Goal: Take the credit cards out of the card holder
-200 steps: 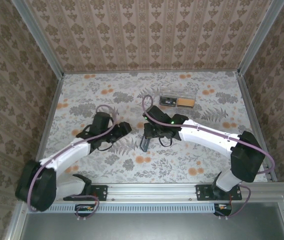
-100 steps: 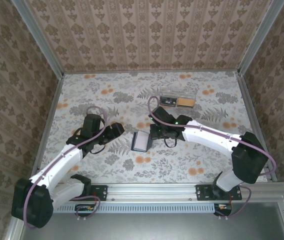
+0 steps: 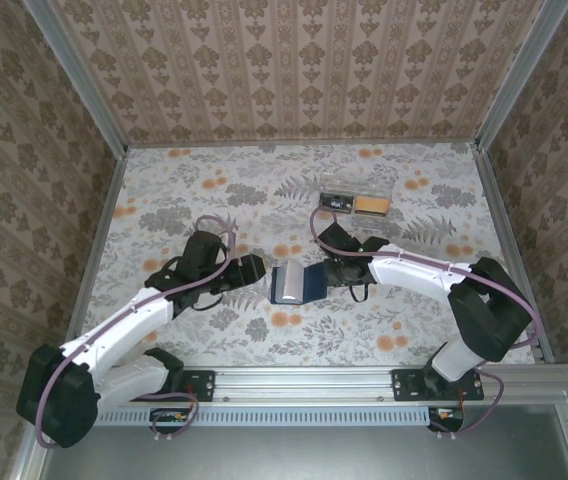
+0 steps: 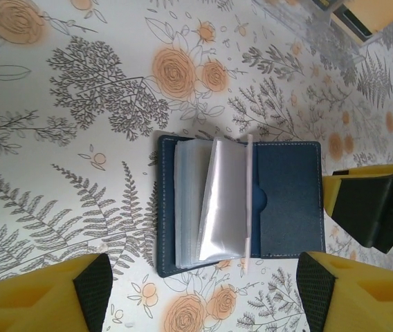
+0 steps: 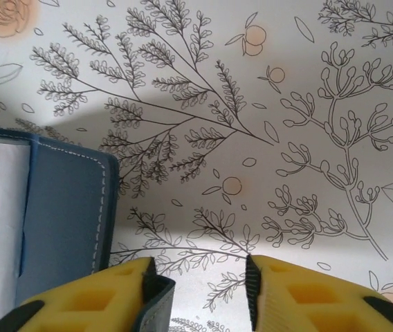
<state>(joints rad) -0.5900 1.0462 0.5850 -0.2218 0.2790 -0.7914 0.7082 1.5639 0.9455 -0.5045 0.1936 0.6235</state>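
Card holder [image 3: 299,284] has dropped flat, open, lengthwise left-right; right end effector [image 5: 200,271] released.

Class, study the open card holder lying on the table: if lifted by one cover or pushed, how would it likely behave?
The card holder would probably flop at its fold, since it lies open like a book. Its clear sleeves fan up loosely, so they would likely swing. Thin and flat, it probably slides rather than tips.
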